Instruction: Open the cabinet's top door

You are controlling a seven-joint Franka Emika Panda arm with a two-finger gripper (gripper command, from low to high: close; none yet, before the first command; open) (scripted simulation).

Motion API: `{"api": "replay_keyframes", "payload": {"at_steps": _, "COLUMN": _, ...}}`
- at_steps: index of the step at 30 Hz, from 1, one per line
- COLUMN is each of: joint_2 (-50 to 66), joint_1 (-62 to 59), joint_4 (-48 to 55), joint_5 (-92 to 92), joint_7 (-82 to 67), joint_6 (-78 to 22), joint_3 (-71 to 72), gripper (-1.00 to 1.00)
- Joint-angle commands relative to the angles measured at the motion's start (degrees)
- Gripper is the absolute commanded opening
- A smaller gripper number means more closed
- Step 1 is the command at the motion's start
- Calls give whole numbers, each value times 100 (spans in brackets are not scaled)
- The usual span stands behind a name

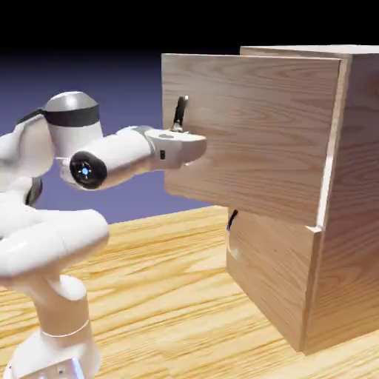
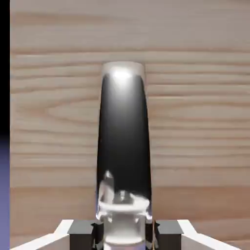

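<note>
Your fingers (image 2: 124, 229) are clenched on the handle (image 2: 123, 141) of the top door (image 1: 252, 133): in the hand view the dark glossy bar runs straight up from between the two grey tips, with one tip pressed to each side of its lower end. Wood grain of the door fills the frame behind the bar, just beyond the fingers. From the exterior view, you can see the fingers (image 1: 194, 148) meeting the door near its free edge, with the upper end of the handle (image 1: 179, 112) sticking up above the hand. The top door stands swung partly out from the cabinet (image 1: 348, 207) (its hinged side sits at the cabinet's front corner, away from the fingers). Below the fingers, the lower panel (image 1: 270, 274) lies flush with the cabinet, which stands on the counter (image 1: 163, 296).
</note>
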Motion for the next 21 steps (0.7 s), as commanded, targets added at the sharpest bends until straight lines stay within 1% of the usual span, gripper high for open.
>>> {"api": "replay_keyframes", "payload": {"at_steps": 1, "joint_2": 208, "joint_1": -69, "joint_4": 52, "joint_5": -206, "joint_7": -157, "joint_6": -176, "joint_3": -168, "gripper": -100}}
{"api": "replay_keyframes", "payload": {"at_steps": 10, "joint_2": 2077, "joint_1": -340, "joint_4": 743, "joint_5": -1850, "joint_7": -1471, "joint_6": -1361, "joint_3": -1204, "gripper": -100}}
{"api": "replay_keyframes", "payload": {"at_steps": 21, "joint_2": 4361, "joint_1": -89, "joint_4": 2060, "joint_5": -3569, "joint_7": -2891, "joint_6": -2341, "joint_3": -1974, "gripper": -100}}
